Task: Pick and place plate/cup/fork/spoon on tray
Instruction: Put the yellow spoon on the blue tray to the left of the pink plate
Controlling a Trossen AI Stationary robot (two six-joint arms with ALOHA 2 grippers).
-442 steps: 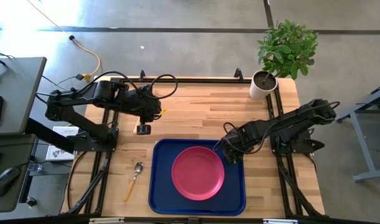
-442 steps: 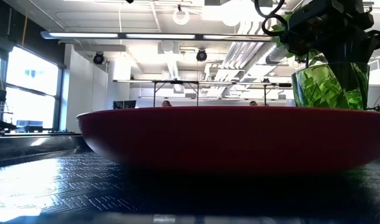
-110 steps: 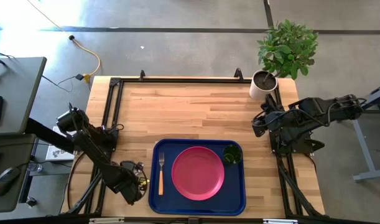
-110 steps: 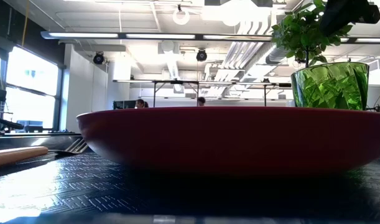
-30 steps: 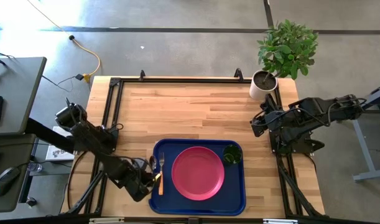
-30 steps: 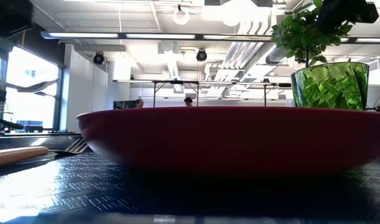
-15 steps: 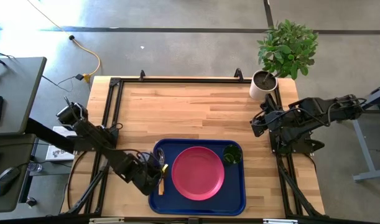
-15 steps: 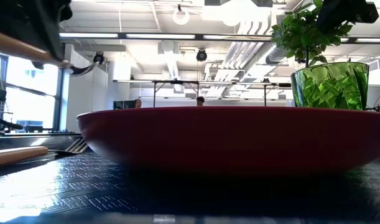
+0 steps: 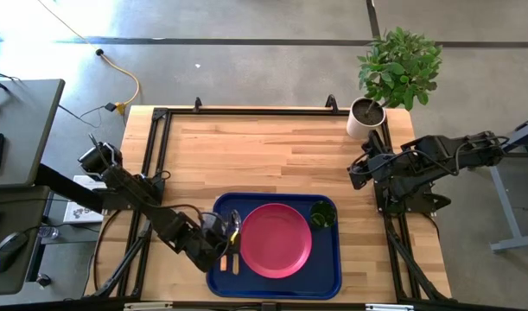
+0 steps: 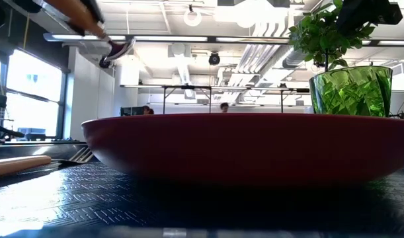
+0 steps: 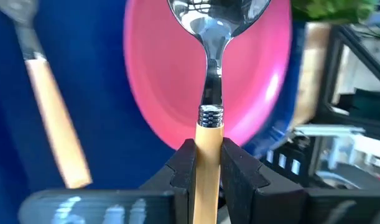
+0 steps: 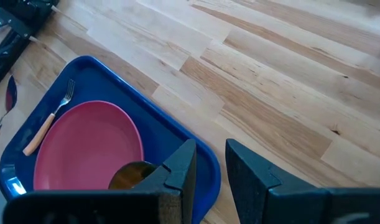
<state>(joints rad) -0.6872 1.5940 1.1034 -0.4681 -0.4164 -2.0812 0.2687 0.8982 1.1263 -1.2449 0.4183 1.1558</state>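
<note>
The dark-blue tray [image 9: 328, 268] lies at the table's near middle. On it rest the pink plate [image 9: 276, 240], the green cup [image 9: 321, 214] at its far right corner, and the fork [image 9: 225, 261] [image 11: 50, 118], flat along its left side. My left gripper [image 9: 220, 240] is over the tray's left part, shut on the spoon [image 11: 208, 74], whose metal bowl [image 11: 216, 11] is above the plate's left edge. In the low view the spoon [image 10: 112, 45] shows at the upper left. My right gripper [image 9: 357, 173] waits open above the table's right side. My left gripper pinches the spoon's orange-tan handle [image 11: 208, 140] between its two fingers, close to the metal neck. The spoon lies along the fingers and sticks out past their tips. It is lifted clear of the tray, and in the low view its bowl end slopes downward.
A leafy plant in a white pot [image 9: 365, 117] stands at the table's far right corner. Bare wood [image 9: 264, 151] covers the far half of the table. People show far off in the room behind [image 10: 221, 107].
My left gripper has carried the spoon toward the table's right edge, from the tray's left rim in over the tray and toward the plate. The spoon has stayed clear of the tray and shows higher in the low view.
</note>
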